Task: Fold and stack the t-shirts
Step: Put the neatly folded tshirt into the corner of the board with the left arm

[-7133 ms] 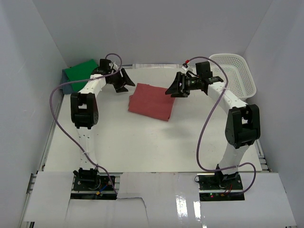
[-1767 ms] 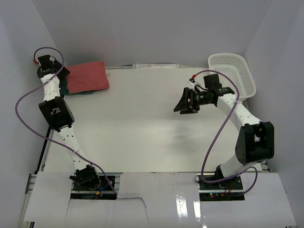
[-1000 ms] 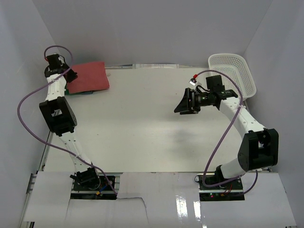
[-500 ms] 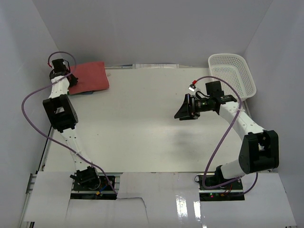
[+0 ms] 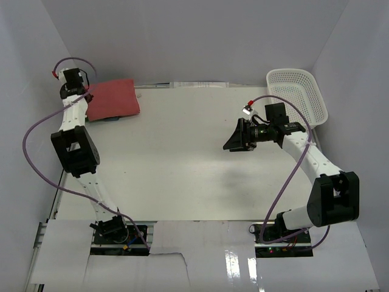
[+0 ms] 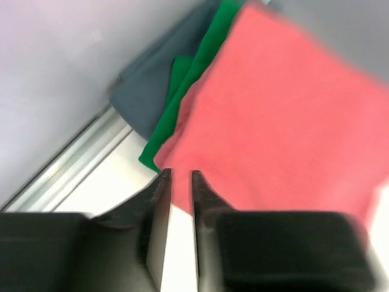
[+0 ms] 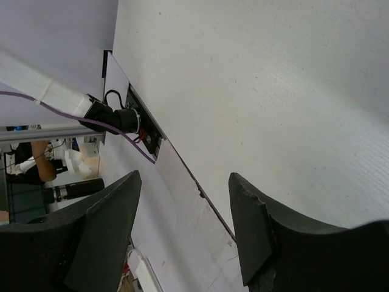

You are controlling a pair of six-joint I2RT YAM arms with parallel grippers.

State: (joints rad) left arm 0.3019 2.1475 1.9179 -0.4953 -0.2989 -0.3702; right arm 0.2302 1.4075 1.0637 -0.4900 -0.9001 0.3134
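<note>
Near the basket (image 5: 320,106), right gripper (image 7: 182,179) gapes; left gripper (image 6: 180,176), barely parted, faces stacked t-shirts (image 6: 279,121).

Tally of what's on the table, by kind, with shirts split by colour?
Red t-shirt: 1
Green t-shirt: 1
Blue-grey t-shirt: 1
White basket: 1
Total: 4

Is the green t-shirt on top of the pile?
No, the brick-red t-shirt lies on top; the green t-shirt peeks out from beneath it, above the blue-grey t-shirt.
</note>
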